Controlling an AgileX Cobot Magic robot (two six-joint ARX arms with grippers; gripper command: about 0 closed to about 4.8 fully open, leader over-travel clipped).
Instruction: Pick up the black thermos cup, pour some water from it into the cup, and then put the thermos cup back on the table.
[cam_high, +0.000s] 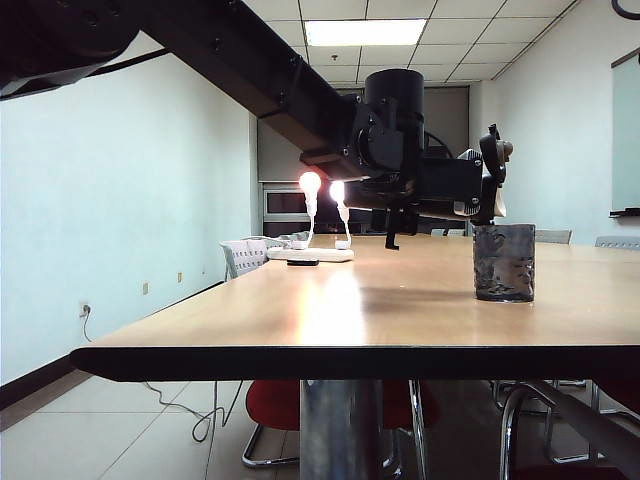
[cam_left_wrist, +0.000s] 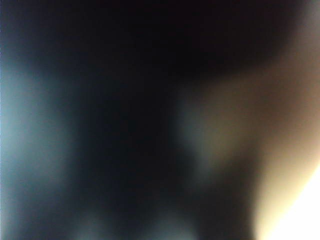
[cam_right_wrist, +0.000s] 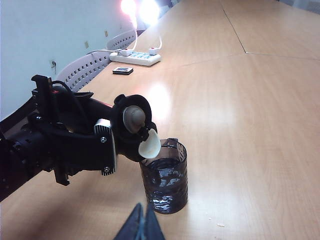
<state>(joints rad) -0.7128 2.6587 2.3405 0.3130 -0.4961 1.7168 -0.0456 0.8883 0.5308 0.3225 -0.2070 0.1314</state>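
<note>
The black thermos cup (cam_high: 468, 182) lies nearly level above the table (cam_high: 300, 320), with my left gripper (cam_high: 432, 190) shut around its body. Its lid is flipped open and its mouth (cam_right_wrist: 134, 118) hangs over the rim of the cup (cam_high: 504, 262), with a whitish spout flap (cam_right_wrist: 149, 145) just above that rim. The cup (cam_right_wrist: 166, 179) is a short dark mottled tumbler standing upright, glinting inside. The left gripper (cam_right_wrist: 82, 147) reaches in from the side. The left wrist view is only a dark blur. My right gripper (cam_right_wrist: 143, 226) hovers shut well away from the cup and higher up, holding nothing.
A white power strip (cam_high: 310, 255) with two bright plug-in lamps (cam_right_wrist: 136, 7) lies further back, a small black object (cam_right_wrist: 122, 70) beside it. White chairs (cam_high: 245, 255) stand along the far side. The table's dark front edge (cam_high: 350, 362) is close to the camera.
</note>
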